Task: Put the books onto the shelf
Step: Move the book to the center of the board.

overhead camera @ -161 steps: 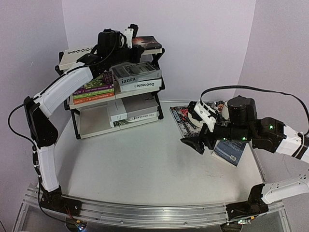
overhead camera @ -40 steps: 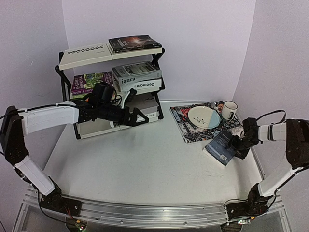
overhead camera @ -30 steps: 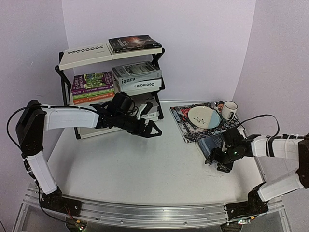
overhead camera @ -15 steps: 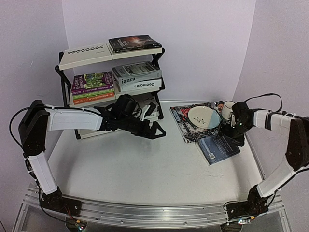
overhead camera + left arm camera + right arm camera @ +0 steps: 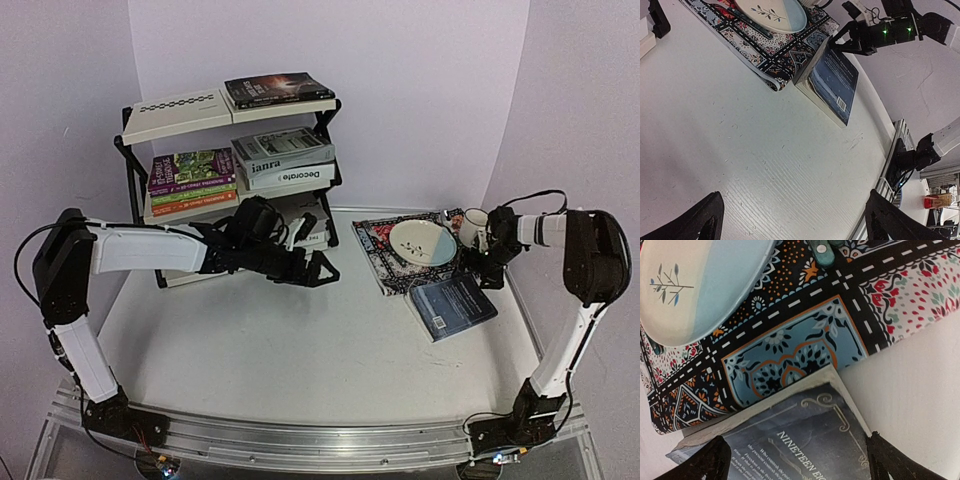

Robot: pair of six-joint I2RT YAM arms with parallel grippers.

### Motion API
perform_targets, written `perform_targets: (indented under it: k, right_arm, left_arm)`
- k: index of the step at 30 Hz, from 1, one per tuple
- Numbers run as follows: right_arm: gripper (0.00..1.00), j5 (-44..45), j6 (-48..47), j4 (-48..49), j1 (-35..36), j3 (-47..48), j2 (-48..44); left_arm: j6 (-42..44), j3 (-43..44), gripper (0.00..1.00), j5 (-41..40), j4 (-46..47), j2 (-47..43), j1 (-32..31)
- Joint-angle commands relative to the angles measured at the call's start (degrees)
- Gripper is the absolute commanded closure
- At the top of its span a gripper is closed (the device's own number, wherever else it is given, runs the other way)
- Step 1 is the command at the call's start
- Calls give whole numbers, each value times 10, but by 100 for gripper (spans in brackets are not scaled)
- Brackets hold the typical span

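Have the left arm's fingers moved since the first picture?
Yes. The left fingers came down from the shelf's top board to low in front of its bottom tier.

The place looked like a robotics lab cell dressed up as a home corner. Bare lilac walls (image 5: 400,90) boxed in a scuffed white tabletop (image 5: 300,340). At 6 o'clock an aluminium rail (image 5: 300,440) carried a cabled left arm (image 5: 140,248) and right arm (image 5: 592,255). The household props were a shelf (image 5: 170,118) at 10 o'clock and a placemat (image 5: 385,250) with plate (image 5: 422,243) and mug (image 5: 473,226) at 2 o'clock.
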Motion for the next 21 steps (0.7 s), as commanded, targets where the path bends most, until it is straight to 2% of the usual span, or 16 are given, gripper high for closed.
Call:
perform_targets:
  k: [1, 6, 12, 15, 21]
  right_arm:
    - [8, -41, -33, -16, -18, 20, 41]
    - [10, -52, -45, -15, -19, 14, 49]
    - [23, -131, -30, 6, -6, -65, 19]
    - [25, -135, -17, 25, 25, -122, -19]
    - [27, -123, 36, 66, 147, -215, -84]
  left_arm:
    - [-10, -10, 1, -2, 24, -30, -2]
    - [-10, -17, 0, -7, 24, -40, -2]
    - [-10, -20, 0, -4, 24, -38, -2]
    - [-10, -20, 0, -3, 26, -34, -3]
    - [-3, -16, 0, -6, 27, -26, -13]
